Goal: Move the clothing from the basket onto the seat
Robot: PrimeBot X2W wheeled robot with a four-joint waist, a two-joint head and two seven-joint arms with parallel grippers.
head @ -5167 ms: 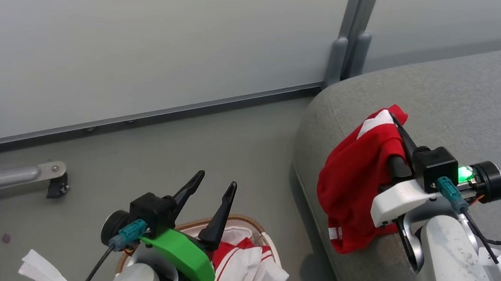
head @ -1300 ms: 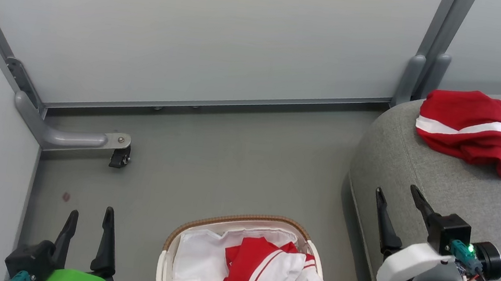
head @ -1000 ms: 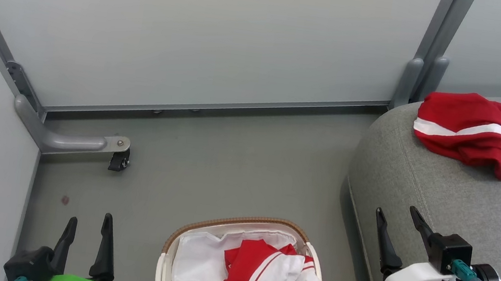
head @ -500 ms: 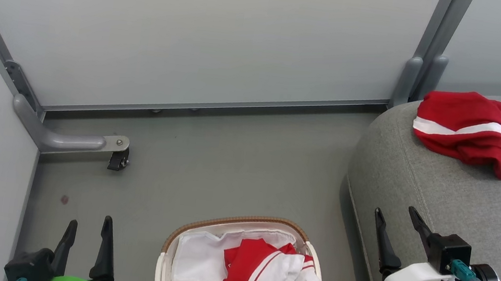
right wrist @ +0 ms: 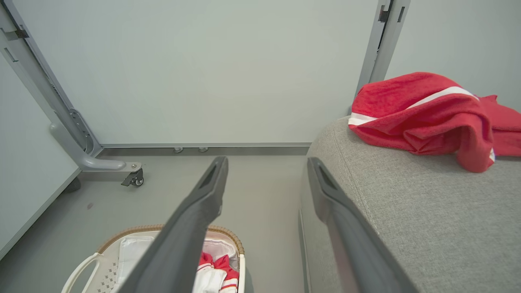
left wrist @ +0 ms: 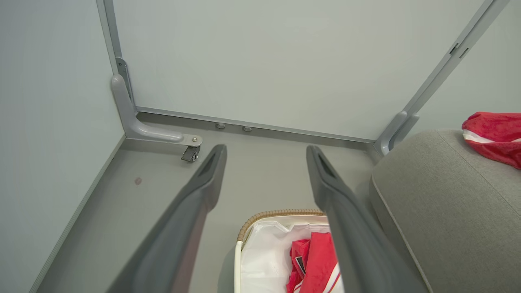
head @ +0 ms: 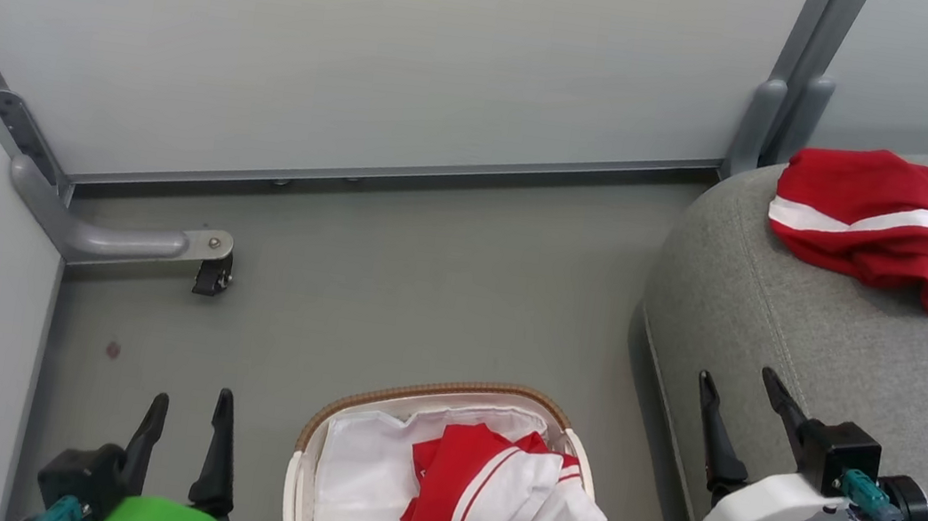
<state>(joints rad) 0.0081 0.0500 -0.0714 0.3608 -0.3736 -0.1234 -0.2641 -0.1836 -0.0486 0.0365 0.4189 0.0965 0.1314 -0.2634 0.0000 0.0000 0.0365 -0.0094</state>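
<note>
One red garment (head: 871,233) with a white stripe is seen lying crumpled on the seat (head: 817,370), near its rounded far corner and well apart from both grippers. A red-and-white garment (head: 485,505) is bunched inside the basket (head: 420,387), on the white liner (head: 354,479), toward the basket's right side. The basket is set on the floor (head: 426,273), between the two grippers and near the seat's side.

The left gripper (head: 192,397) is held left of the basket, above the floor, its fingers spread with nothing between them. The basket garment lies to its right and lower.

The right gripper (head: 737,377) is held over the seat's left edge, its fingers likewise spread and empty. The basket garment lies to its left and below, and the red garment lies ahead and to its right.

Open floor is seen from the basket's far rim to the wall panel (head: 366,50). A caster (head: 213,277) on a bracket stands near the left corner. A narrow strip of floor separates basket and seat. Bare upholstery is seen between the right gripper and the red garment.
</note>
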